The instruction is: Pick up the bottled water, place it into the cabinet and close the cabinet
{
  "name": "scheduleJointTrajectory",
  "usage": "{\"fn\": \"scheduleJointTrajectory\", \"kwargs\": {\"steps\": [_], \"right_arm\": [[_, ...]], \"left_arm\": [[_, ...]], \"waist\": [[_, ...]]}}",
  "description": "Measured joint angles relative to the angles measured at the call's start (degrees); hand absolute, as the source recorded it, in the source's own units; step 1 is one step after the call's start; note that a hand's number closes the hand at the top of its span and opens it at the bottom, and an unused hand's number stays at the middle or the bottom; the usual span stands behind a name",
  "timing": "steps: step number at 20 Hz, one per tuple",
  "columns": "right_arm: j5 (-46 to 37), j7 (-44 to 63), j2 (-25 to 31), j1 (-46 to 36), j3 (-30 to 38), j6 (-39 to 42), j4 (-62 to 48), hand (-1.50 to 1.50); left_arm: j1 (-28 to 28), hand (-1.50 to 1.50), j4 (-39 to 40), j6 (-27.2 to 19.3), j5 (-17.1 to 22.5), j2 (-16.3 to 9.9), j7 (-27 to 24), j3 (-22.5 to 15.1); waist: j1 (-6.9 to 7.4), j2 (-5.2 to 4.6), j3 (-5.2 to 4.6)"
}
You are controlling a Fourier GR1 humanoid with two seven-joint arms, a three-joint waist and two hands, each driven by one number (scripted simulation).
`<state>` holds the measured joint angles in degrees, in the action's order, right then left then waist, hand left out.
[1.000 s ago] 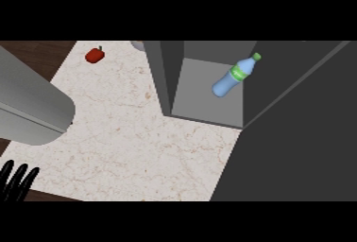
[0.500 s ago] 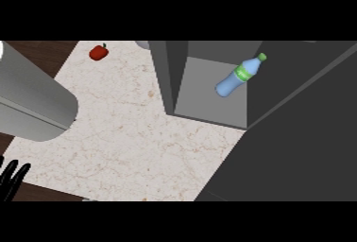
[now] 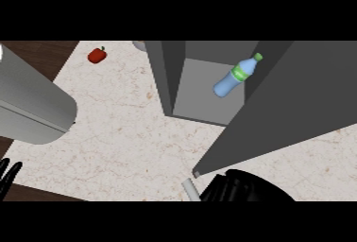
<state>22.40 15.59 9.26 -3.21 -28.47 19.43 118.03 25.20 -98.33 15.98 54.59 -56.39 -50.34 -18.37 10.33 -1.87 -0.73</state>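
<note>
The blue water bottle (image 3: 235, 76) with a green label and cap lies tilted inside the open grey cabinet (image 3: 202, 97) at the top middle. The cabinet's dark door (image 3: 293, 99) stands open, slanting down from the top right to its lower corner. My right hand (image 3: 241, 188) shows at the bottom edge just under that corner, beside a small grey handle (image 3: 190, 189), fingers relaxed and holding nothing. My left hand (image 3: 8, 172) rests at the lower left edge, fingers straight and pointing up.
A red pepper (image 3: 97, 55) lies on the marble counter (image 3: 125, 142) at the top left. A thick grey arm segment (image 3: 28, 111) crosses the left side. Dark wood floor borders the counter at the left.
My right hand has come into view under the door's lower corner. The door's lower edge now shows, with counter visible beyond it. The left hand has slid toward the left edge.
</note>
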Motion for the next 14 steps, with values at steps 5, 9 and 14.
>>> {"fn": "scheduleJointTrajectory", "kwargs": {"steps": [5, 9, 14], "right_arm": [[-3.29, 3.02, -5.81, -11.95, 7.60, -8.52, -12.46, 1.50], [-4.86, 3.80, -7.97, -23.50, 13.14, -13.14, -24.37, 1.50], [-5.65, 2.58, -8.84, -31.32, 15.71, -12.76, -35.36, 1.50]], "left_arm": [[0.66, -1.50, 0.93, 0.79, 0.89, -0.08, 0.39, 0.91], [1.33, -1.50, 1.08, 1.43, 1.45, 0.08, 0.78, 1.38], [2.14, -1.50, 1.62, 2.32, 1.48, 0.44, 1.08, 2.21]], "waist": [[-1.47, 0.26, 0.27], [-2.37, 0.37, 0.46], [-4.39, 1.54, 0.98]]}}
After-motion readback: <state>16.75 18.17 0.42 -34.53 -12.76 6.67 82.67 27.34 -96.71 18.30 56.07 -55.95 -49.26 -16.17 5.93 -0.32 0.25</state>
